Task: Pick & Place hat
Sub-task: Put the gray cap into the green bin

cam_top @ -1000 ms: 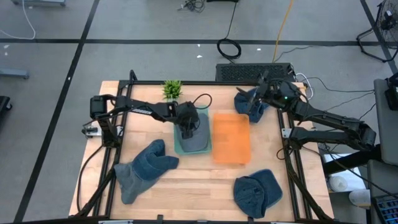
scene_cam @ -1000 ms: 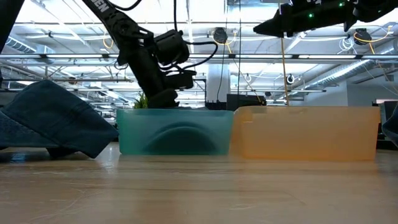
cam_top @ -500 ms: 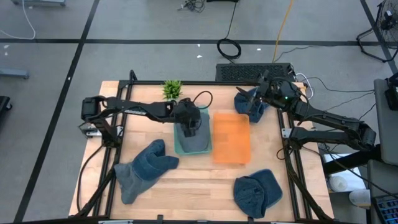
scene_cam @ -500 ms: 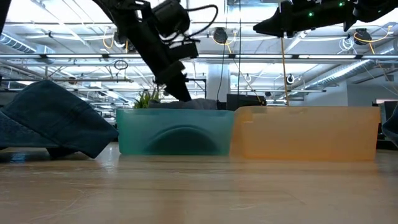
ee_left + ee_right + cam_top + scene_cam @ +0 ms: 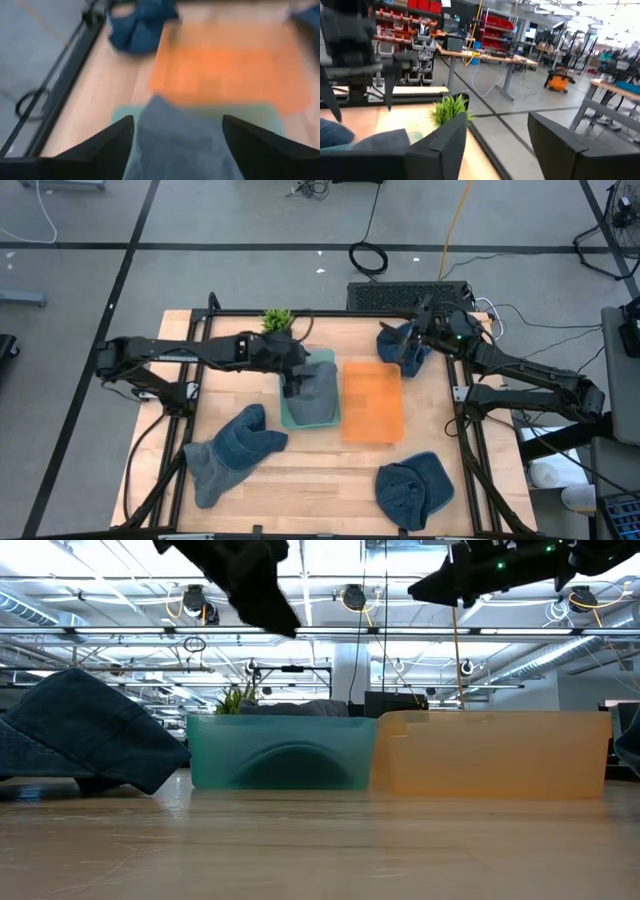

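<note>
The orange bin (image 5: 372, 400) stands open and bare inside, free to enter from above. Just beside it, touching along one wall, the teal bin (image 5: 309, 406) is filled by a grey hat (image 5: 317, 390), and the left gripper (image 5: 292, 383) hangs over its edge with fingers spread. A small plant (image 5: 277, 323) stands just off the teal bin's far left corner. Blue hats lie at front left (image 5: 233, 450), front right (image 5: 414, 488) and the far right corner (image 5: 400, 345); bare table (image 5: 310, 475) runs between the front two

Grey concrete floor (image 5: 230, 215) with dark seam lines. Coiled black cable (image 5: 368, 256) on floor. Ceiling trusses (image 5: 400, 635), round lamps. Red shelving (image 5: 492, 37), workbench (image 5: 480, 57), orange machine (image 5: 558, 82) beyond.
</note>
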